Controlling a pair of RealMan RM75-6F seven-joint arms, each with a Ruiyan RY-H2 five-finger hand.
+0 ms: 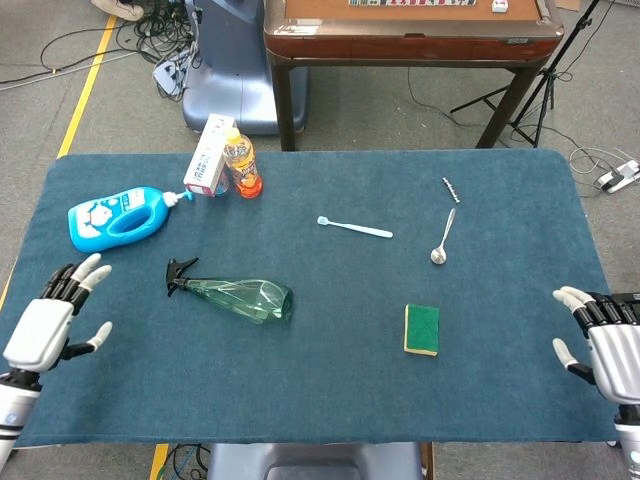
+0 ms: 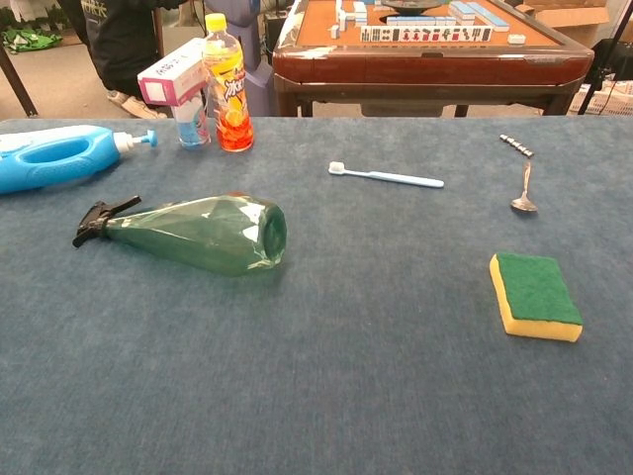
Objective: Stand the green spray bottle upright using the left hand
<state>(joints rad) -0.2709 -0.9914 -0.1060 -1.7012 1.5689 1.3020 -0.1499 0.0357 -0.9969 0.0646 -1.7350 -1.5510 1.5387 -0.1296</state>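
Green, translucent and plastic, the spray bottle (image 1: 238, 296) is seen lying on its side on the blue cloth-covered table (image 1: 330, 390) — black trigger head toward nine o'clock, flat base toward three. The left hand (image 1: 48, 327) is held empty with fingers spread, well apart from the bottle at its nine o'clock; the right hand (image 1: 608, 345), likewise spread and empty, is kept at the right edge. The reach is judged barely begun — next, the body must be approached and grasped so the base can be swung down.

spray bottle (image 2: 203, 234): clear green, black trigger head
sponge (image 2: 535, 295): green over yellow
detergent jug (image 1: 117, 219): bright blue
drink bottle (image 2: 227, 87): orange, apparently yellow-capped
table cloth (image 1: 330, 380): dark teal
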